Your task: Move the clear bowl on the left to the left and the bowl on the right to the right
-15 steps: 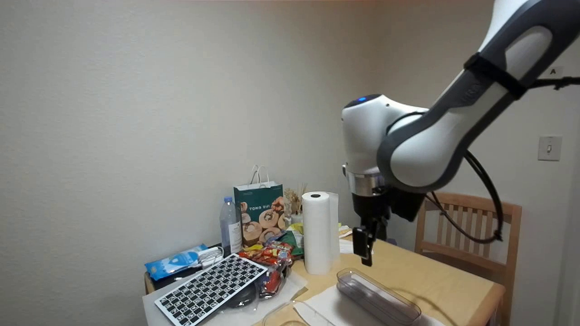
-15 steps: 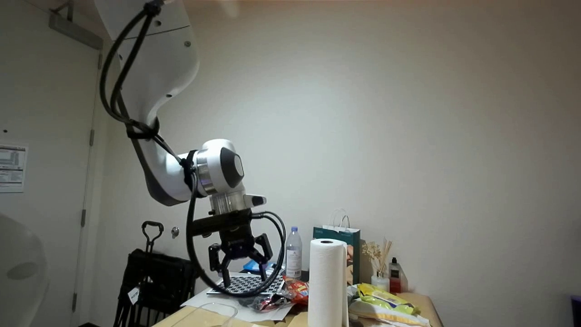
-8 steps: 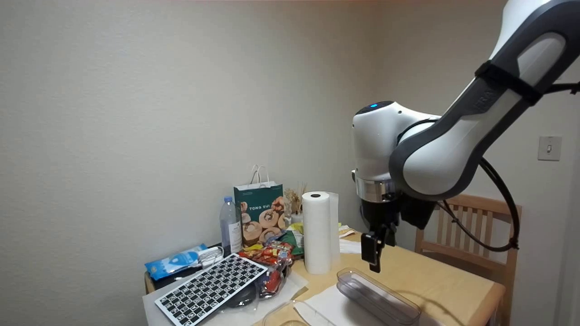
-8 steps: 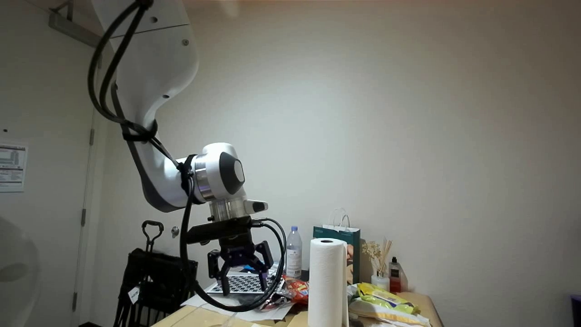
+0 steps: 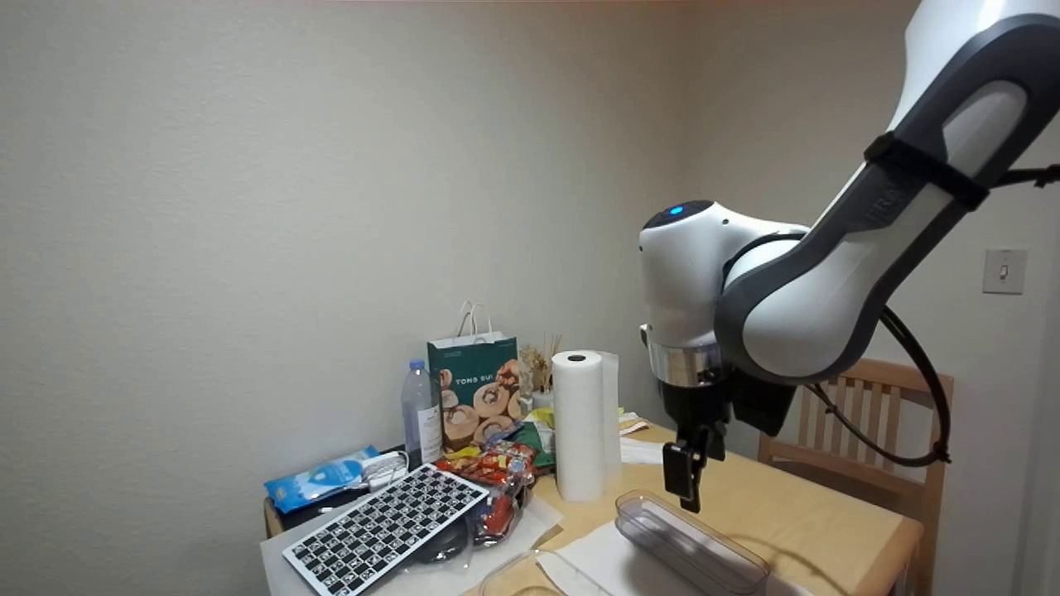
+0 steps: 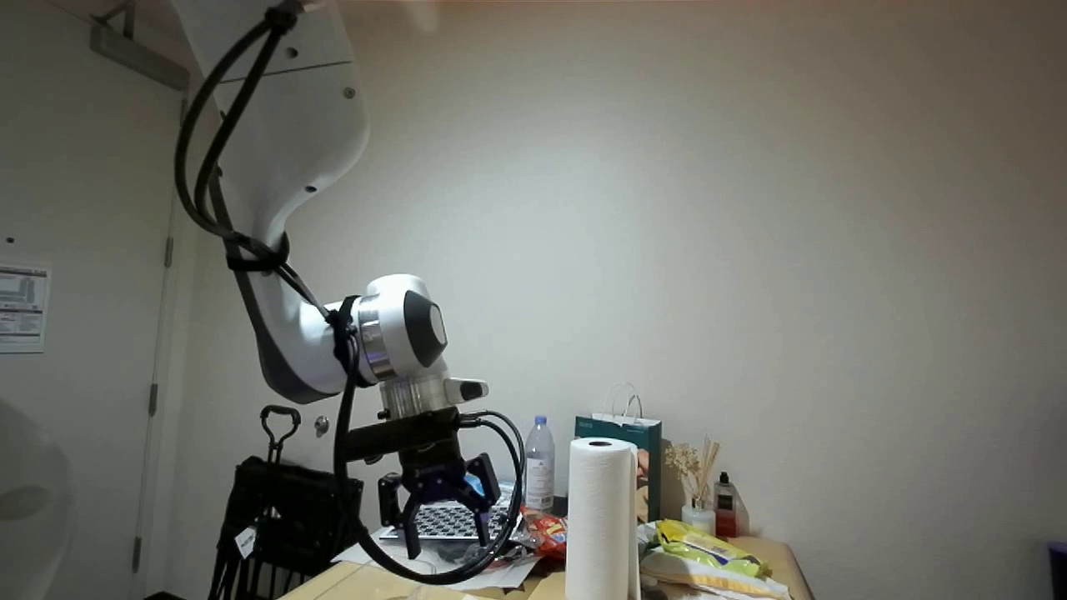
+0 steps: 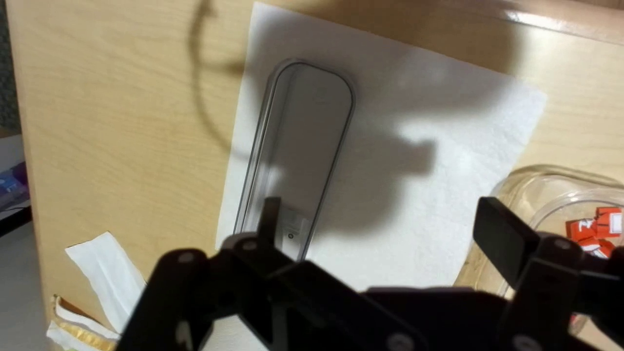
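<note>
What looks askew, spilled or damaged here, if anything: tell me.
The checkered board, in an exterior view, looks askew: it lies aslant beside the red bag, its edge over a dark item, seemingly propped rather than flat. No spill or damage shows.

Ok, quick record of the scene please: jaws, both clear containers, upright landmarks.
jaws: open, holding nothing, above the table
long clear container: on white paper, centre-left in wrist view
other clear container: right of the long one in wrist view, partly out of frame, red packets within its outline
landmarks: paper towel roll, green bag, bottle
</note>
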